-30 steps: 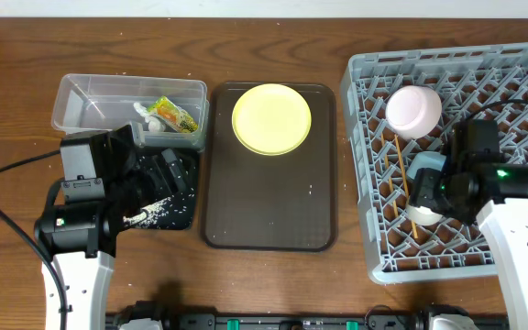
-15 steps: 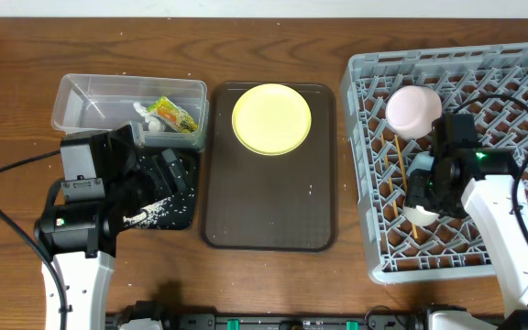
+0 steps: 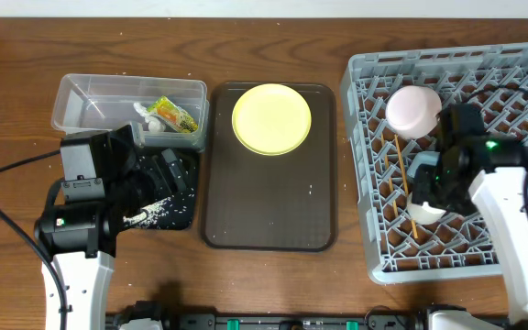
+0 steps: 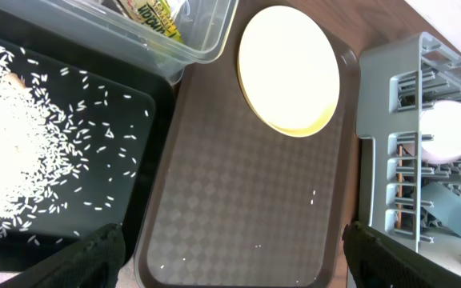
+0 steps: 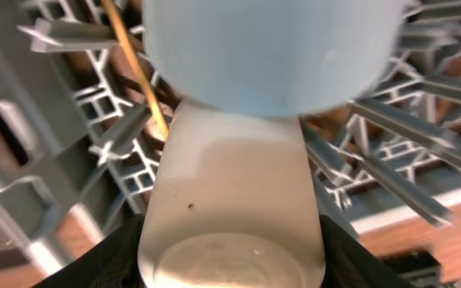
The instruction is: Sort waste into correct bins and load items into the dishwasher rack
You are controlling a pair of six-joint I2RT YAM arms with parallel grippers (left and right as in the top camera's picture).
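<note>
The grey dishwasher rack [image 3: 521,64] holds a white bowl [image 3: 413,109] turned pink side up, a light blue cup [image 3: 426,165], thin chopsticks [image 3: 401,170] and a small white cup [image 3: 423,213]. My right gripper [image 3: 426,192] is shut on the small white cup [image 5: 230,200], one black finger pressed to each side, just under the blue cup [image 5: 270,48]. The yellow-green plate [image 3: 271,118] lies on the brown tray [image 3: 269,211]. In the clear tub [image 3: 90,105] are the wrapper [image 3: 174,114] and paper scrap [image 3: 145,117]. Rice [image 4: 14,152] covers the black tray [image 4: 126,104]. Over that tray's right edge, my left gripper [image 4: 234,264] is open and holds nothing.
A chopstick [image 5: 134,64] runs diagonally past the rack pegs [image 5: 406,120] just left of the held cup. A few stray grains dot the brown tray [image 4: 246,200]. The rack's left wall [image 4: 382,120] stands close to the brown tray's right rim.
My right gripper's fingers have narrowed onto the small white cup and the arm shifted slightly over the rack. The left arm has not moved.
</note>
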